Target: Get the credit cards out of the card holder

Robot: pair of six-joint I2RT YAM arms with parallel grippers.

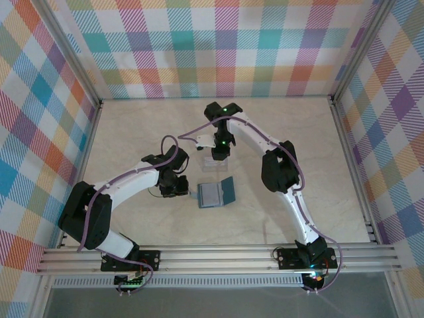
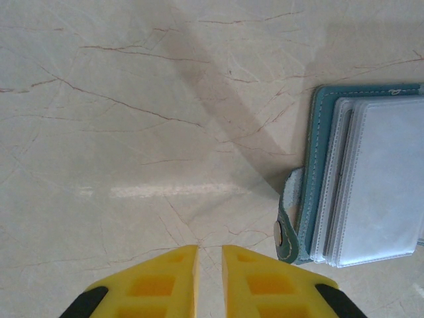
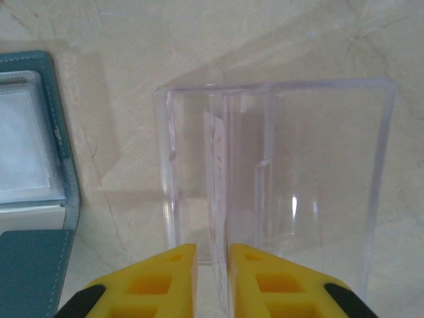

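The card holder [image 1: 215,194] lies open on the table, a teal cover with clear plastic sleeves [image 2: 384,179] inside and a snap tab [image 2: 288,225] at its side. My left gripper [image 2: 209,255] hovers just left of it, its jaws a narrow gap apart with nothing between them. My right gripper [image 3: 212,255] hangs over a clear plastic box [image 3: 318,185] behind the holder [image 3: 56,132]. A thin whitish credit card [image 3: 213,142] stands on edge inside that box, in line with the gap between the slightly parted jaws, which do not pinch it.
The clear box [image 1: 213,161] stands just beyond the holder, mid-table. Bare marble-pattern tabletop [image 1: 132,126] lies all around. Checkered walls [image 1: 218,46] enclose the back and both sides. Both arms bend in toward the middle.
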